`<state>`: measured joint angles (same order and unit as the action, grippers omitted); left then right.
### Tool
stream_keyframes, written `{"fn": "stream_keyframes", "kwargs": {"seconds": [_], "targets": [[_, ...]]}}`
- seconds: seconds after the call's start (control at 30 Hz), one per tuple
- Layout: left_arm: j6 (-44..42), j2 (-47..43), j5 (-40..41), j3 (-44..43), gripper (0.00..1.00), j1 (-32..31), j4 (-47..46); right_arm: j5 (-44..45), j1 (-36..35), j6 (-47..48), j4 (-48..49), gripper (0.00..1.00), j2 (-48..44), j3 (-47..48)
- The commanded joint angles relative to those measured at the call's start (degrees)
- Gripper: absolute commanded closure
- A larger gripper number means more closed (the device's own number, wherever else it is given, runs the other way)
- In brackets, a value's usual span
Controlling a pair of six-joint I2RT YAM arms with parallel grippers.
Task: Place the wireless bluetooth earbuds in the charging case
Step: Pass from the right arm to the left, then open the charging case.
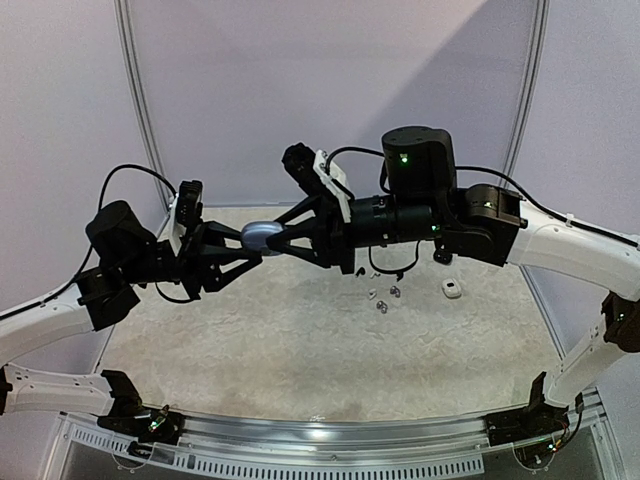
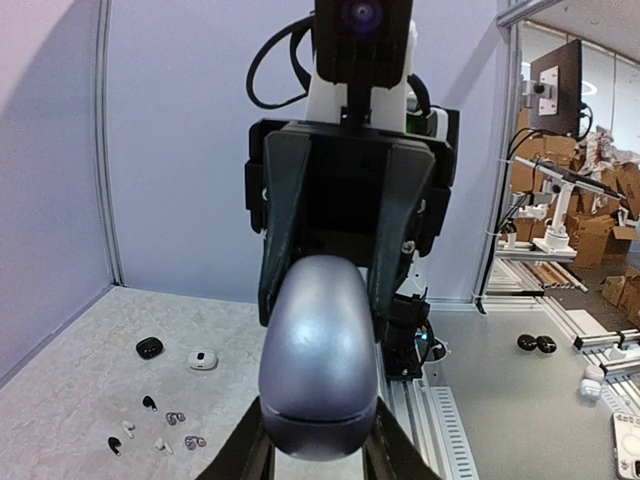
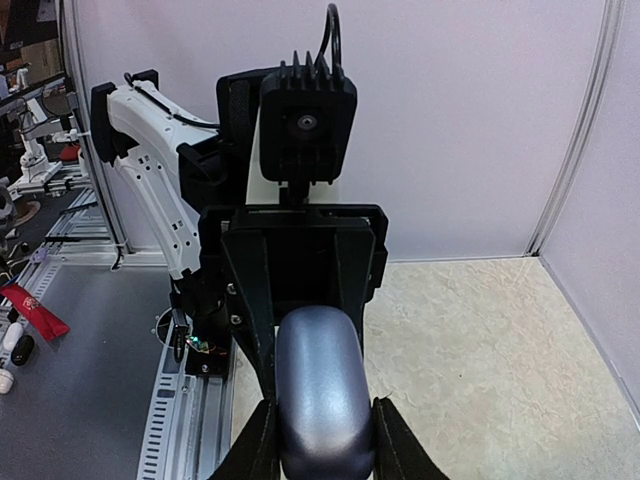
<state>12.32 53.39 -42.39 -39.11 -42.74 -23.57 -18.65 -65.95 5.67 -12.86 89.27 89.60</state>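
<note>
The tiny loose earbuds (image 2: pixel 175 417), black, white and silvery-grey, are scattered on the pale speckled tabletop (image 1: pixel 300 340), at about four o'clock from the silvery-grey pebble-shaped charging case (image 1: pixel 262 236) in the top view. That case is held in the air, clamped at its nine o'clock end by the left hand (image 1: pixel 245 243) and at its three o'clock end by the right hand (image 1: pixel 285 240). A small white case (image 1: pixel 451 289) is seen at three o'clock of the earbuds, and a small black case (image 2: pixel 149 347) near it.
</note>
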Motion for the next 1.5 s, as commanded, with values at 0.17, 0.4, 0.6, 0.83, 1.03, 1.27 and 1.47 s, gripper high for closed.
{"fn": "stream_keyframes", "kwargs": {"seconds": [0.17, 0.4, 0.6, 0.83, 1.03, 1.27, 1.47], "targets": [[2.10, 0.93, -1.27, 0.79, 0.64, -0.76, -3.79, 1.11, -0.30, 0.40, 2.17, 1.00, 1.17, -0.39], [1.98, 0.95, -1.93, 0.79, 0.84, -0.85, -3.63, 1.10, -0.26, 0.44, 2.81, 1.00, 1.08, -0.46], [1.29, 0.85, -1.30, 0.83, 1.00, -0.85, -3.29, 3.79, -0.25, -0.27, 2.33, 0.83, 1.16, -0.57], [-6.00, 0.20, -1.36, 0.49, 1.00, -1.51, 0.20, 9.43, -0.21, -1.86, 1.40, 0.49, 1.57, 0.33], [-14.39, -0.30, -1.67, -0.04, 1.00, -1.64, 3.75, 10.44, 0.21, -2.83, 0.65, 0.50, 2.73, 1.80], [-16.01, -0.13, -2.10, -0.37, 1.00, -1.73, 5.36, 10.41, 0.86, -3.83, 1.23, 0.53, 2.58, 2.15], [-15.88, 0.01, -2.02, -0.22, 1.00, -1.82, 4.99, 10.97, 1.18, -4.90, 0.78, 0.54, 2.48, 1.09]]}}
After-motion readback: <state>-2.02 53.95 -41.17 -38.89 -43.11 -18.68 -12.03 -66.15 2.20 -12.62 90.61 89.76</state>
